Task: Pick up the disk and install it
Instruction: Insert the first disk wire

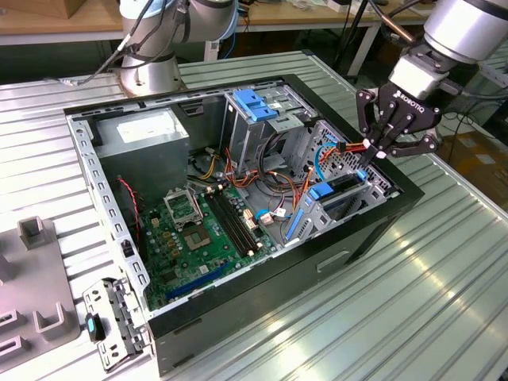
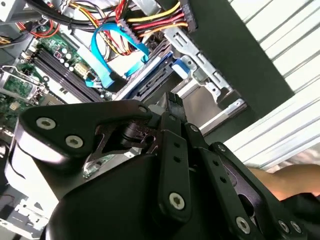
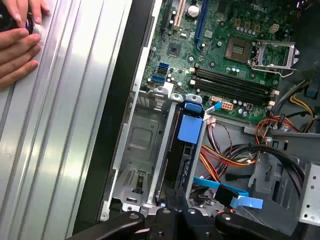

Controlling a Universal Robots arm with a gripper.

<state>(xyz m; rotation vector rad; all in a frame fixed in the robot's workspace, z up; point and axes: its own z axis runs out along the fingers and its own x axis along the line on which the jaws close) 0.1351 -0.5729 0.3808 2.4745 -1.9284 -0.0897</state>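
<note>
Drawn together at their tips, the fingers of the black two-fingered gripper (image 1: 371, 151) hung at the upper right of the exterior view, just over the end of the drive bay; whether they pinched anything I could not tell. Beneath lay the ribbed silver metal table (image 1: 413, 317), and on it the open black computer case (image 1: 357, 238) across the middle of the frame, its green motherboard (image 1: 190, 238) lower left of centre. At the case's right corner stood the grey sheet-metal drive bay (image 3: 135, 145). The flat black-and-silver disk (image 3: 176, 162) with blue side rails sat on edge inside it. By my judgement pickup was done and seating was in hand; finishing would call for a straight press along the rails, clear of the flat blue cable (image 3: 220, 187).
</note>
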